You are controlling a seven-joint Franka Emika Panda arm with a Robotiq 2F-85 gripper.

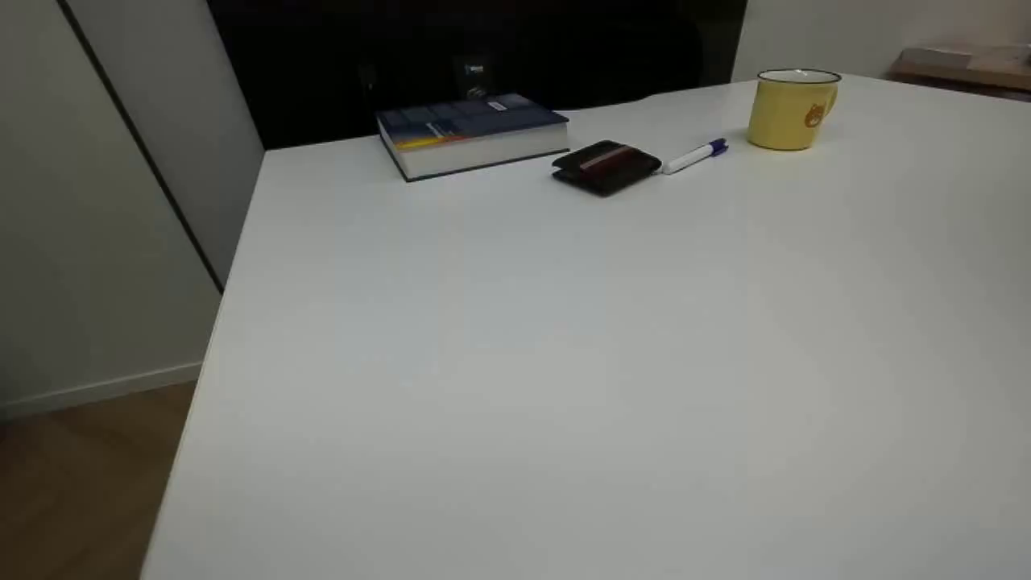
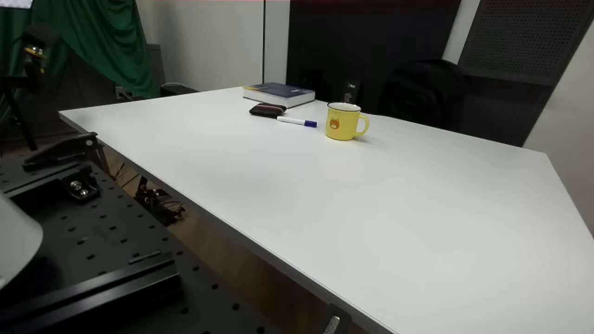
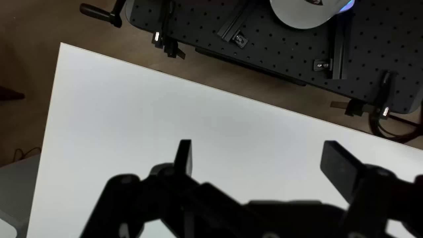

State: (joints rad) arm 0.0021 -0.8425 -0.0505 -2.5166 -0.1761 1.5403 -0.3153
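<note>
My gripper (image 3: 257, 153) stands wide open in the wrist view, with nothing between its black fingers (image 3: 340, 167). Beneath it is the white table (image 3: 132, 109); it touches no object. Neither exterior view shows the gripper. Both of them show a yellow mug (image 1: 785, 113) with a bear print, standing upright. Beside it lies a white marker (image 2: 290, 120) with a blue cap. The marker's far end reaches close to a dark wallet (image 1: 608, 169) with a striped band. A thick blue book (image 2: 280, 93) lies flat behind the wallet. None of these objects appears in the wrist view.
A black perforated platform (image 3: 284, 49) carries the robot's pale base (image 3: 302, 15), with a floor gap between it and the table. Clamps (image 3: 355, 107) jut from its edge. A grey chair (image 3: 19, 191) stands by the table's side. A dark backpack (image 2: 420, 95) is behind the table.
</note>
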